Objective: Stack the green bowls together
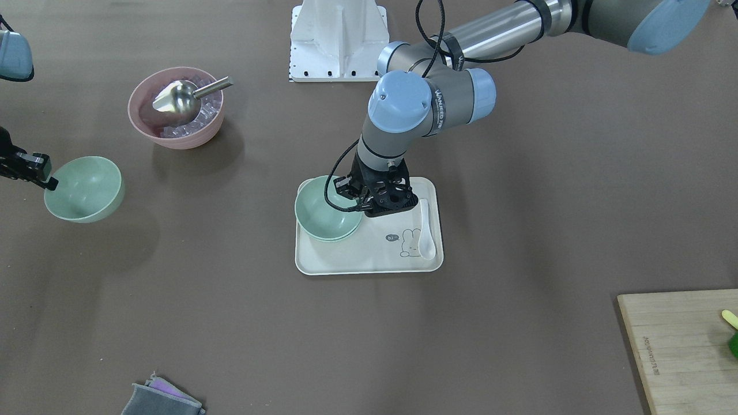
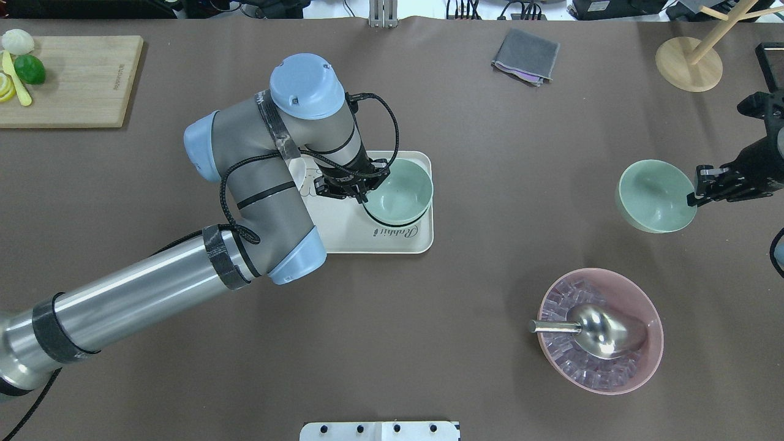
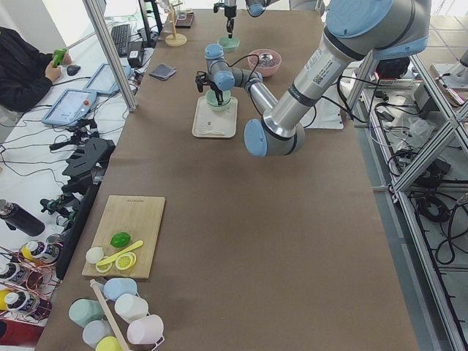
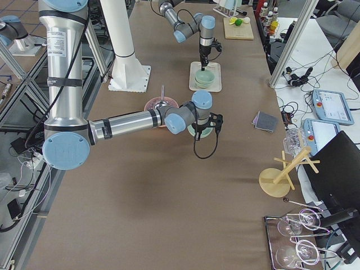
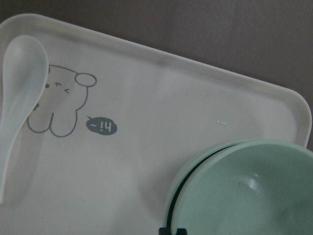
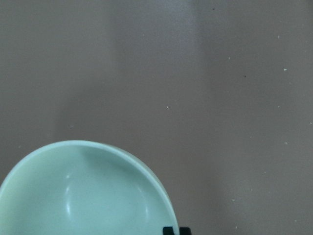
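Two green bowls (image 1: 326, 218) sit nested on the white tray (image 1: 369, 260), at its end towards the pink bowl. My left gripper (image 1: 353, 195) is shut on the rim of the upper bowl (image 2: 398, 190); the left wrist view shows that rim (image 5: 244, 191) inside the lower bowl's rim. The third green bowl (image 1: 86, 187) hangs tilted above the table, held by its rim in my right gripper (image 1: 49, 181), which is shut on it. It also shows in the overhead view (image 2: 652, 196) and the right wrist view (image 6: 83, 196).
A white spoon (image 1: 426, 230) lies on the tray beside my left gripper. A pink bowl (image 1: 135, 115) with ice and a metal scoop (image 1: 176, 98) stands near the held bowl. A cutting board (image 2: 73, 79), a grey cloth (image 2: 525, 55) and a wooden stand (image 2: 689, 64) are at the far edge.
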Controlling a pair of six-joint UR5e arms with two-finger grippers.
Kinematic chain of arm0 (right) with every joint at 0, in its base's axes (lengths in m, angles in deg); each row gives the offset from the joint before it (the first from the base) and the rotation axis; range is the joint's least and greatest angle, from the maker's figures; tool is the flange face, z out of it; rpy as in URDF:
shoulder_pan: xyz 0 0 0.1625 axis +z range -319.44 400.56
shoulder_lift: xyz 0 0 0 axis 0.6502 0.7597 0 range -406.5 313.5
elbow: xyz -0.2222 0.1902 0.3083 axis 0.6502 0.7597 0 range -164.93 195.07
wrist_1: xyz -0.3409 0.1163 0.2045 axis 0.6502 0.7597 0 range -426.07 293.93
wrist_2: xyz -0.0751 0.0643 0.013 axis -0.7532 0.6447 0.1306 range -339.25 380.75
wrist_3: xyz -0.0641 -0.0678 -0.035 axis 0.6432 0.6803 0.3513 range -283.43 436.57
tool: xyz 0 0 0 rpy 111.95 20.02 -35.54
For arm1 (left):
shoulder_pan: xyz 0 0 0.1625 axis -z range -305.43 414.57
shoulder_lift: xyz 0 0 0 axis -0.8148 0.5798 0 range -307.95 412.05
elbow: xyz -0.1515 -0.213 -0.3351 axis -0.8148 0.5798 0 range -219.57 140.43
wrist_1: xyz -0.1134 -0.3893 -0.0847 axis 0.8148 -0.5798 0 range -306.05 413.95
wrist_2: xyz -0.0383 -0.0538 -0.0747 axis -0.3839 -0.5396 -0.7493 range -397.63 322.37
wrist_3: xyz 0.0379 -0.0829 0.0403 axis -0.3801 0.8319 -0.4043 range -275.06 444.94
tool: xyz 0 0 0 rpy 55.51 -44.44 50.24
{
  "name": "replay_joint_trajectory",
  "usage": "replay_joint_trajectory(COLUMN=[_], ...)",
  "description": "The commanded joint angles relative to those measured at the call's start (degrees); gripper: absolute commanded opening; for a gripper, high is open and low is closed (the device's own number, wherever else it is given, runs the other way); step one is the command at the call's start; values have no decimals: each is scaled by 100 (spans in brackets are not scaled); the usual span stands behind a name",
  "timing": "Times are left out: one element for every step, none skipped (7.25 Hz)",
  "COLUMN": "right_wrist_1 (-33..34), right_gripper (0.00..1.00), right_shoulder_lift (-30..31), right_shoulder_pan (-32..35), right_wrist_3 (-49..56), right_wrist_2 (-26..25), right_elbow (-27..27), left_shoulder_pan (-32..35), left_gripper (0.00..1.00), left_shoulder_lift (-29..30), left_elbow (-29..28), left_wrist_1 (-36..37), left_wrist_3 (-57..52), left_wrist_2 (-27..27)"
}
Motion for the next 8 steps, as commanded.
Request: replay_joint_trajectory(right_wrist_1=[0,0,0,0,0,0,0,0], right_gripper=[0,0,0,0,0,0,0,0], right_shoulder_lift=[0,0,0,0,0,0,0,0], right_shoulder_pan=[-9,-9,-9,-9,-9,-9,-9,-9], right_wrist_3=[-1,-1,-1,-1,-1,-1,-1,-1], right_wrist_2=[0,0,0,0,0,0,0,0], right_elbow=[-2,7,16,16,16,16,16,16], left_shoulder_pan=[0,0,0,0,0,0,-8,-17], left_gripper=[0,0,0,0,0,0,0,0], left_shoulder_lift=[0,-9,-9,-9,-9,-9,-9,-9], left_elbow=[-11,-11,-29,-29,-29,-29,-37,-38], left_wrist_1=[-6,-15,-15,-15,-15,-15,-15,-15], left_wrist_3=[-5,4,4,4,4,4,4,4], left_wrist_2=[0,122,149,149,149,149,149,149])
